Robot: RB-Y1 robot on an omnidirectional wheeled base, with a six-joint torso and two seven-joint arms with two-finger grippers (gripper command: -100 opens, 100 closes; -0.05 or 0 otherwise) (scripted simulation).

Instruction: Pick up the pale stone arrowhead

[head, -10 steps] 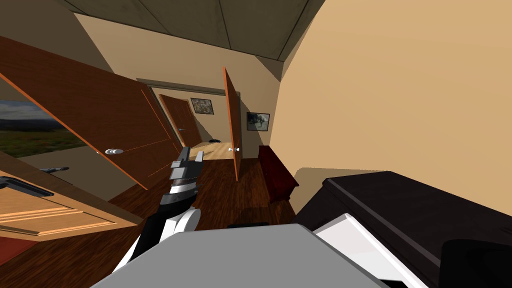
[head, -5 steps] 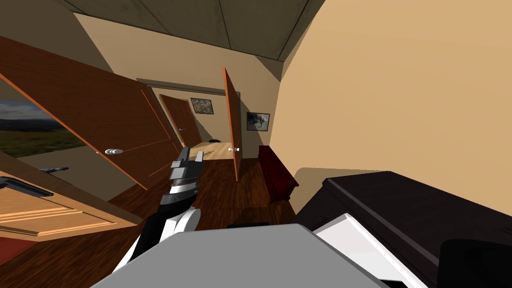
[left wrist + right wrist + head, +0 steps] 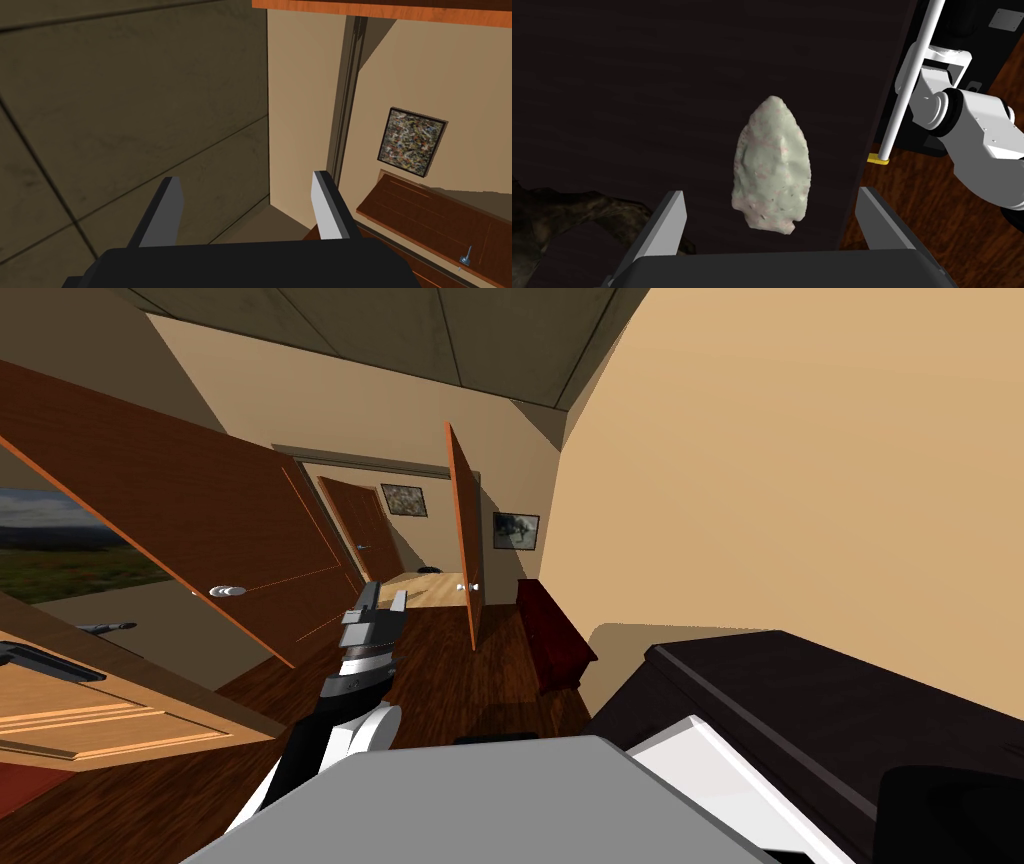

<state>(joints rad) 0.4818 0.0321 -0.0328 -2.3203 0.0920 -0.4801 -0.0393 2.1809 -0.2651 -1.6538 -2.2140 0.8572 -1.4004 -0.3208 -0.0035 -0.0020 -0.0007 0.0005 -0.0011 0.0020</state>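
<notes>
Item: pale grey-green flaked stone arrowhead [image 3: 772, 165], lying flat on a near-black wooden top [image 3: 637, 100], near its edge. Hazard: one finger seems to hang past that edge and may snag; a thin stone may skid. Right gripper [image 3: 772, 194] is poised over the stone, fingers spread, empty. Left gripper [image 3: 383, 598] is raised forward, open.

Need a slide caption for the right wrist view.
Open right gripper centred on the pale arrowhead, which lies on a dark surface, not yet gripped.
</notes>
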